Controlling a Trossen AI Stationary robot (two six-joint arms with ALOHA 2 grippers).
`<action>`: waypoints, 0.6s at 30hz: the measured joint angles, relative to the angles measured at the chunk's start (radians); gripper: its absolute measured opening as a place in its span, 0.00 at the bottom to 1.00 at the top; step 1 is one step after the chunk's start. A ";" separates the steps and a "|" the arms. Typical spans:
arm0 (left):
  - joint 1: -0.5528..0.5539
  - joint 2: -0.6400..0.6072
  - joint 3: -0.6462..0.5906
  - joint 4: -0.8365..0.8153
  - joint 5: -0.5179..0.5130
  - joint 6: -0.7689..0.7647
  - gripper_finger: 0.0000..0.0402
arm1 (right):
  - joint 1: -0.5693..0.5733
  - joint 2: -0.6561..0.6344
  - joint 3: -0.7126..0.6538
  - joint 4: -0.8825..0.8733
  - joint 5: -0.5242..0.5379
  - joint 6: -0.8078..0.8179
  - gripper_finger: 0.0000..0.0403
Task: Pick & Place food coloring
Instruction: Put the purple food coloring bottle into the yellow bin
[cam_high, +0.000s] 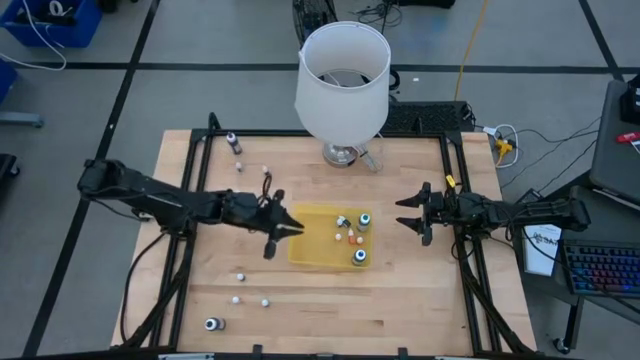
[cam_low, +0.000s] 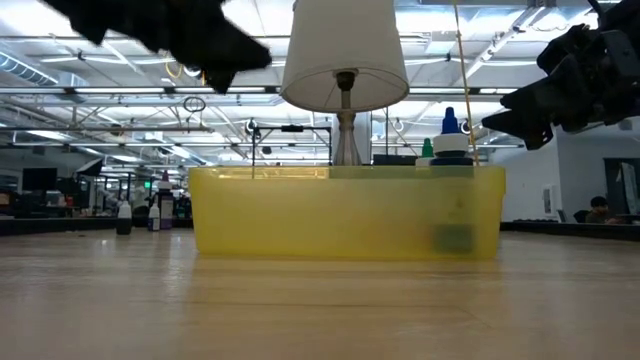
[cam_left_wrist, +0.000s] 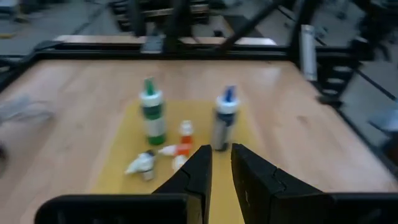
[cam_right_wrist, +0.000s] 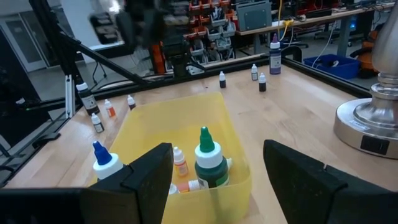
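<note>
nearest the lens in the right wrist view, the right gripper stands with its two dark fingers spread wide and nothing between them, aimed at the yellow tray from just off its right edge. inside the tray two larger food coloring bottles stand upright, the green-capped bottle and the blue-capped bottle, with a small white-capped orange bottle between them and at least one more tiny one lying on its side. the left gripper hangs over the tray's left edge with its fingers drawn almost together, and the left wrist view shows no bottle pinched between them. more little bottles are still scattered on the wooden table: a dark bottle near the back left corner, a few whitish ones left of the tray and toward the front, and a round-topped bottle near the front left. these look like light, hard plastic with smooth rounded sides, so they should tip or roll at a nudge and could squirt out of a hard pinch. the safest hold is probably across the body just below the cap, fingers square to it. the lamp at the back stands clear of all this.
</note>
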 joint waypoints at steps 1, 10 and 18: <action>0.026 0.010 -0.031 0.057 0.001 -0.003 0.17 | 0.000 0.001 0.000 0.000 0.000 0.000 0.59; 0.397 0.015 -0.186 0.482 0.170 -0.082 0.17 | 0.000 0.002 0.000 0.000 0.000 0.000 0.59; 0.752 0.015 -0.017 0.182 0.193 -0.277 0.03 | 0.000 0.002 0.000 0.000 0.000 0.000 0.59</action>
